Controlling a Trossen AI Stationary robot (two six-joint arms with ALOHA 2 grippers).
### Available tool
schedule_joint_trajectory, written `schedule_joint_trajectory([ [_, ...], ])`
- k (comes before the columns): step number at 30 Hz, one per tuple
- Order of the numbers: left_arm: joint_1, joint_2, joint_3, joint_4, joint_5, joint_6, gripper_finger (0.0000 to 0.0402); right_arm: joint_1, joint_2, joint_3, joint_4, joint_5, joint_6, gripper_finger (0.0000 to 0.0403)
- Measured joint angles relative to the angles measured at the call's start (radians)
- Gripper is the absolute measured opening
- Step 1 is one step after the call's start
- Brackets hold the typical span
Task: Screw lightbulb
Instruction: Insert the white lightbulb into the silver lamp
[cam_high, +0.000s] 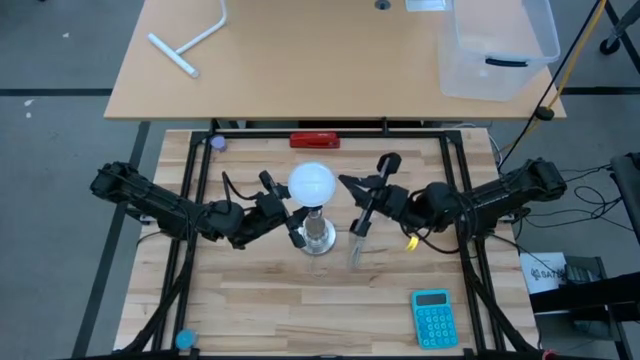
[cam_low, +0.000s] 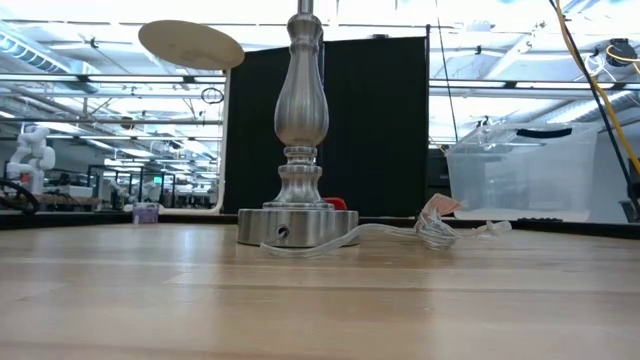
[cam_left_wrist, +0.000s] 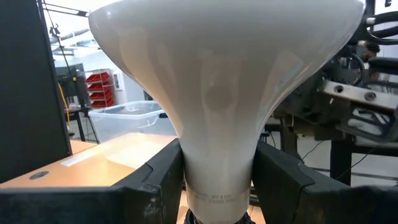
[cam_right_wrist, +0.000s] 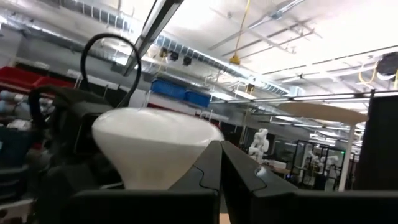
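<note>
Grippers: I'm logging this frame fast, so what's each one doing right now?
Left gripper: closed on the lightbulb at its narrow neck, above the lamp stand.
Right gripper: shut, holding nothing, beside the bulb.

The lightbulb (cam_high: 311, 183) sits atop the lamp stand (cam_high: 317, 236), between 2 arms.

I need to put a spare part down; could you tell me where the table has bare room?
Bare wood spans the near edge, left of the teal calculator. The far-right corner is free too. The middle is crowded: lamp stand, lightbulb and both arms.
</note>
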Motion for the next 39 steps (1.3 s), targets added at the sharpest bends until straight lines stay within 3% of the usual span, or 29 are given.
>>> schedule_joint_trajectory([
  [10, 0.0, 0.0, 0.0, 0.0, 0.0, 0.0, 0.0163, -0.014, 0.0, 0.0, 0.014, -0.079, -0.02, 0.0],
  [24, 0.0, 0.0, 0.0, 0.003, 0.0, 0.0, 0.0163, -0.02, 0.0, 0.0, -0.001, -0.079, -0.017, 0.0],
  [39, 0.0, 0.003, -0.003, -0.004, -0.004, -0.001, 0.0201, -0.02, 0.0, 0.0, -0.009, -0.076, -0.017, 0.0],
])
